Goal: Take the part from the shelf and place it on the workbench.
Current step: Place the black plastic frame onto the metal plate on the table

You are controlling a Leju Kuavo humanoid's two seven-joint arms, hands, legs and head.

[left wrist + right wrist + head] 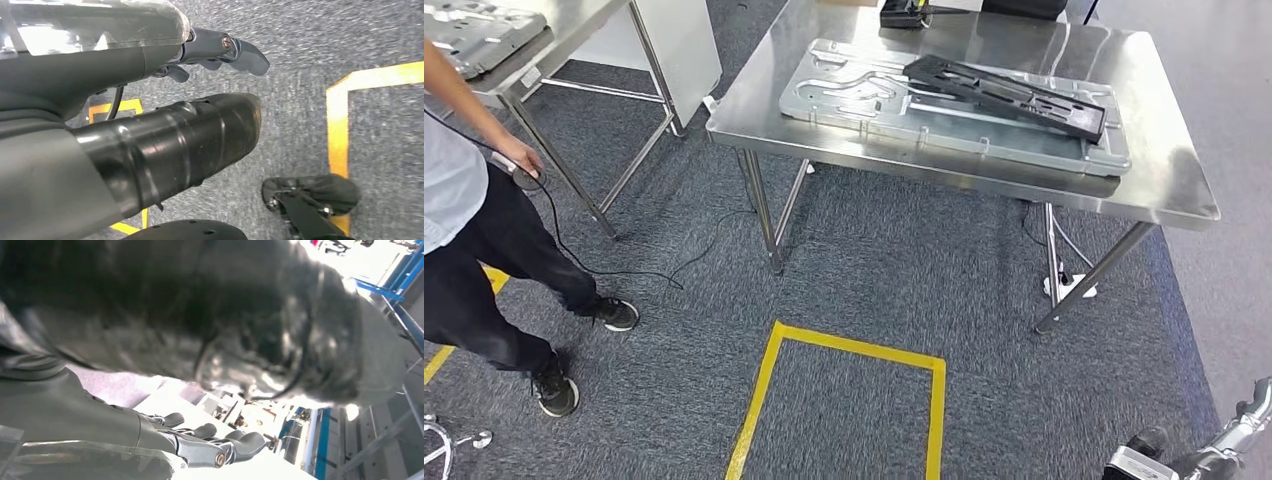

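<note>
A long black part (pixel 1009 95) lies flat across a silver metal plate (pixel 854 95) on the steel workbench (pixel 1154 180) ahead of me. Neither hand is near it. My left hand (pixel 200 100) hangs over the grey carpet, its thumb and fingers (pixel 235 50) apart with nothing between them. My right hand (pixel 200 440) also holds nothing; its fingers (pixel 240 445) stretch out below the blurred dark thumb. My right arm (pixel 1224 450) enters the head view at the bottom right corner, low and well short of the bench.
A person (pixel 464 230) stands at the left beside a second steel table (pixel 534 60), holding a small device on a cable (pixel 634 272) that trails over the carpet. A yellow tape rectangle (pixel 844 345) marks the floor before the workbench. Blue shelf frames (pixel 395 295) lie behind my right hand.
</note>
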